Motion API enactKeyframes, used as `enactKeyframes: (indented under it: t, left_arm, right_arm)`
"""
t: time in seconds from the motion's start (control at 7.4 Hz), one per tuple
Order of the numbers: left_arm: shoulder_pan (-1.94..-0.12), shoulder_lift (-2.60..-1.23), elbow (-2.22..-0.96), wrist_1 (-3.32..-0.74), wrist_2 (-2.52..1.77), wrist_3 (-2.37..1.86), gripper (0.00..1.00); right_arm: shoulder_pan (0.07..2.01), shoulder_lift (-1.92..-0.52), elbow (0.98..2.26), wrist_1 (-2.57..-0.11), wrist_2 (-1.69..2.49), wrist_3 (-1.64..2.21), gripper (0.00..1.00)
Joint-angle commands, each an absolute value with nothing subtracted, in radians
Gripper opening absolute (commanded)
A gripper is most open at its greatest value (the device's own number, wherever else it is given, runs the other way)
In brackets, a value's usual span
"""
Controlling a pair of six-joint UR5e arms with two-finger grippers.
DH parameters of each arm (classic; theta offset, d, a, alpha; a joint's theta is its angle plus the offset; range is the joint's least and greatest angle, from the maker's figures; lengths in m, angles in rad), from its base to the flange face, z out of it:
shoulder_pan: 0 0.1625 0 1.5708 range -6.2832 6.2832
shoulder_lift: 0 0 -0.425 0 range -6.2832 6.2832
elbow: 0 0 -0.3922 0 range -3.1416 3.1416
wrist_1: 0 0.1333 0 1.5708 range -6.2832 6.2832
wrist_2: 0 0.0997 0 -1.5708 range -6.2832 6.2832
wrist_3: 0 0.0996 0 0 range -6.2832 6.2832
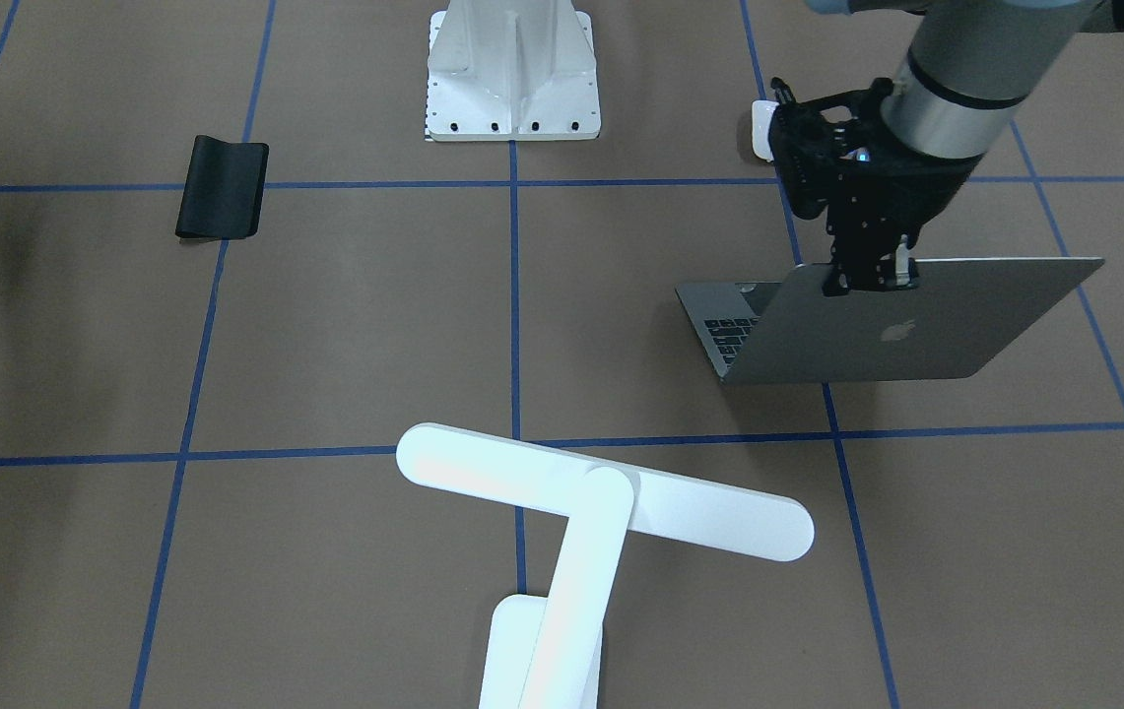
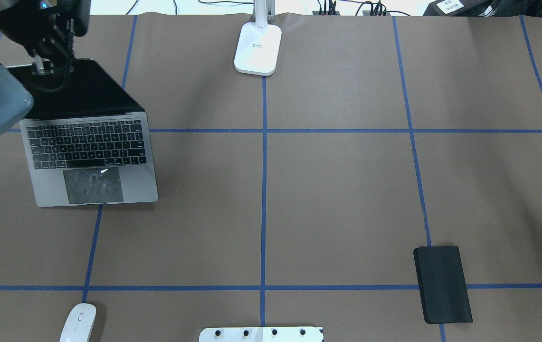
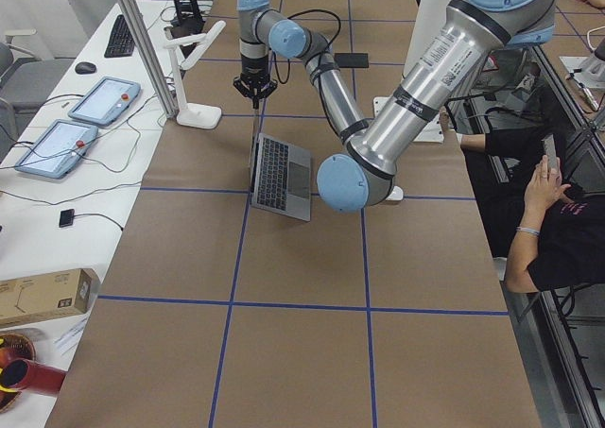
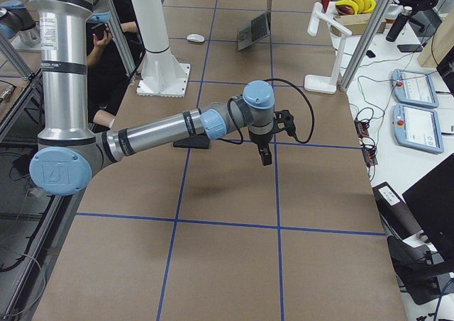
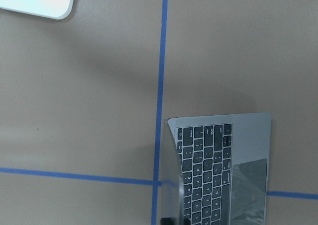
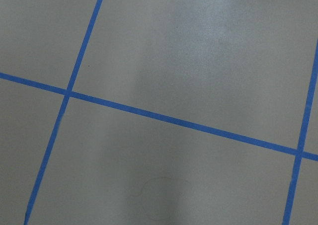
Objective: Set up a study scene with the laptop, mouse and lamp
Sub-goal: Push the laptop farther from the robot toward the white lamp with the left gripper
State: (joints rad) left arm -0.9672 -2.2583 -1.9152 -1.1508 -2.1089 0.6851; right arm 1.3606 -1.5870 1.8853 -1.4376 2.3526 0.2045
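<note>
The dark-grey laptop [image 2: 90, 161] hangs open in the air over the table's left part, keyboard toward the robot. My left gripper [image 1: 867, 278] is shut on the top edge of its lid [image 1: 916, 325], near the middle. The left wrist view looks down that lid edge onto the keys [image 5: 208, 175]. The white mouse [image 2: 80, 323] lies near the robot's edge, on the keyboard side of the laptop and apart from it. The white lamp [image 1: 601, 492] stands at the far middle edge, on its base [image 2: 258, 47]. My right gripper [image 4: 264, 154] hovers over bare table; whether it is open I cannot tell.
A black mat [image 2: 442, 284] lies at the near right. The white bolted pedestal [image 1: 512, 74] stands at the robot's edge, in the middle. A seated person [image 3: 558, 220] is beside the table. Blue tape lines [image 6: 174, 118] cross the brown surface.
</note>
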Motion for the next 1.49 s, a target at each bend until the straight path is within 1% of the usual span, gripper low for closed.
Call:
enactKeyframes:
  t: [0.0,0.14,0.54,0.68,0.81,0.95,1.35]
  left_arm:
    - [-0.905,-2.309,-1.892,-1.196,-2.057,0.620,0.02]
    - [-0.905,-2.304,-1.858,-1.286,-2.051,0.620,0.02]
    - [-0.904,-2.336,-1.807,-1.353,-1.985,0.623,0.02]
    - [-0.891,-2.345,-1.748,-1.403,-1.979,0.621,0.02]
    - [-0.858,-2.341,-1.697,-1.517,-1.923,0.606,0.02]
    - [-0.820,-2.345,-1.681,-1.555,-1.902,0.568,0.02]
    - [-0.813,-2.352,-1.683,-1.554,-1.901,0.560,0.04]
  right_arm:
    - [1.362,-1.585,1.890,-1.437,2.361,0.206,0.99]
    - [1.364,-1.588,1.902,-1.439,2.365,0.207,0.99]
    - [1.364,-1.598,1.934,-1.443,2.367,0.227,0.99]
    - [1.364,-1.597,1.928,-1.443,2.365,0.235,0.99]
    - [1.364,-1.597,1.927,-1.443,2.365,0.236,0.99]
    - [1.364,-1.597,1.924,-1.443,2.365,0.236,0.99]
    - [1.364,-1.595,1.904,-1.442,2.365,0.235,0.99]
